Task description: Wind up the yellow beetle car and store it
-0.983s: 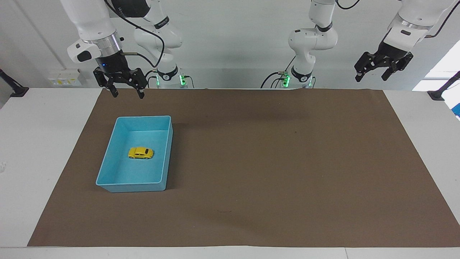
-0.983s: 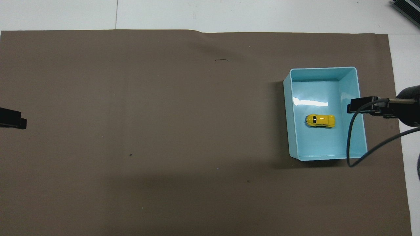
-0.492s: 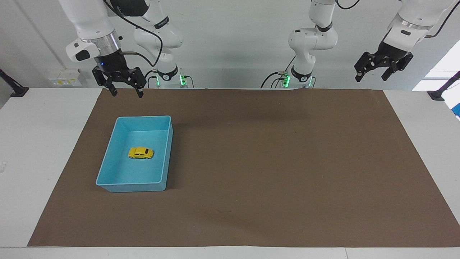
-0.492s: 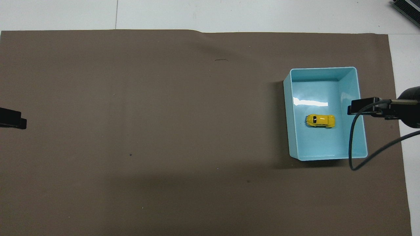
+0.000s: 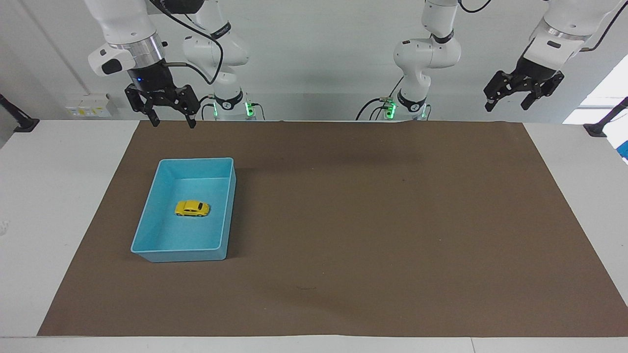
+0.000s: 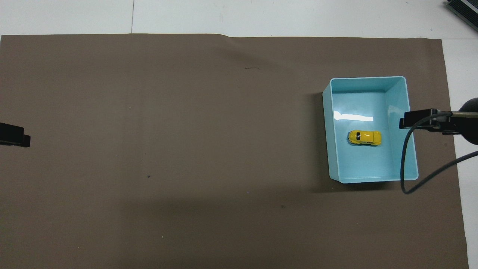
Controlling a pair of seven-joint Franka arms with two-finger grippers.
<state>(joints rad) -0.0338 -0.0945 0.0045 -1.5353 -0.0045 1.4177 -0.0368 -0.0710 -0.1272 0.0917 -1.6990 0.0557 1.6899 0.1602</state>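
The yellow beetle car (image 5: 192, 208) stands on its wheels on the floor of the light blue bin (image 5: 147, 230), near its middle. It also shows in the overhead view (image 6: 365, 137), inside the bin (image 6: 410, 157). My right gripper (image 5: 174, 122) is open and empty, raised high over the bin's right side in the overhead view, clear of the bin. My left gripper (image 5: 508, 105) is open and empty, and waits high up at the left arm's end of the table.
A brown mat (image 5: 368, 220) covers most of the white table (image 5: 49, 196). The bin stands on the mat toward the right arm's end. A black cable (image 6: 405, 164) hangs from the right hand over the bin's wall in the overhead view.
My right gripper has risen a little. The car, the bin and the left arm have not moved.
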